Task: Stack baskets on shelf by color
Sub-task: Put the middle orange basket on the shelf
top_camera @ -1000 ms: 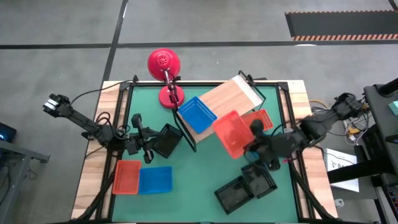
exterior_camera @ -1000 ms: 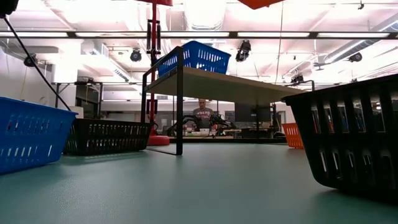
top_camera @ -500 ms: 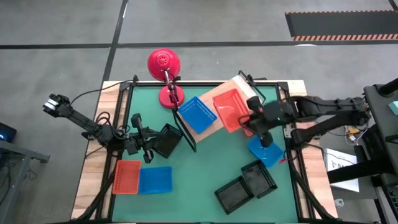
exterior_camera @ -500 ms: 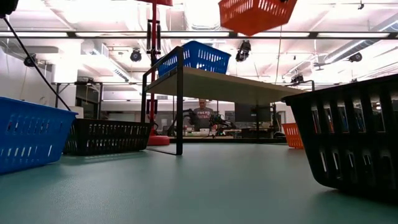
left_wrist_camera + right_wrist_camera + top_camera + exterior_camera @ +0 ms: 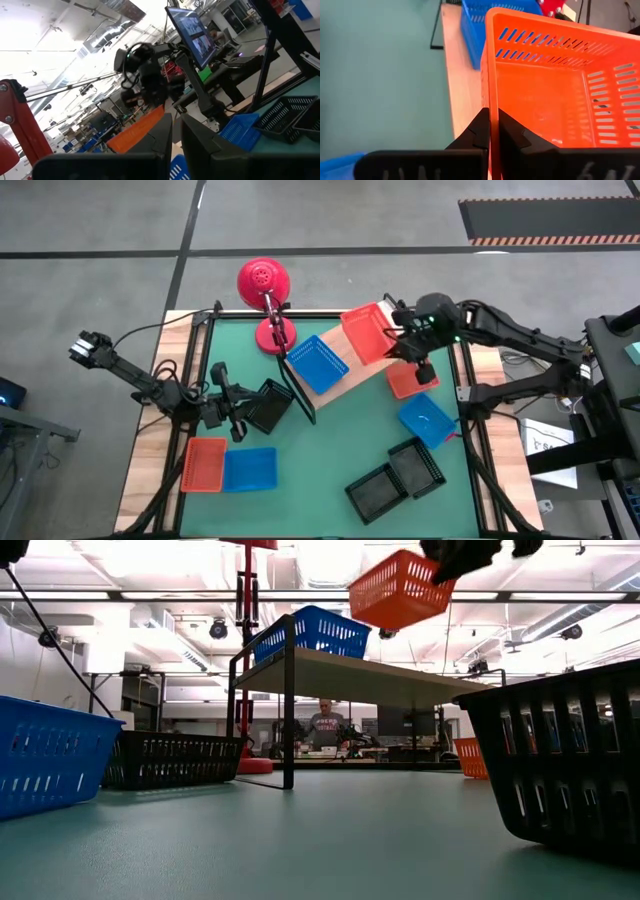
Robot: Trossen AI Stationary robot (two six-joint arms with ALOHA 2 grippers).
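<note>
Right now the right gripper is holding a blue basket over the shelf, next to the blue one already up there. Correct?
Not quite. The basket in the right gripper is orange, not blue; the right wrist view shows its rim pinched between the fingers. The rest holds: the high view shows it over the shelf, beside the blue basket.

Red-orange basket (image 5: 366,333) tilted above wooden shelf (image 5: 350,352); blue basket (image 5: 318,364) on shelf.

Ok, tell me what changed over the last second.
The right gripper, shut on the red-orange basket, carried it from the shelf's near edge to above the shelf. The blue basket on the shelf and the left gripper stayed put.
</note>
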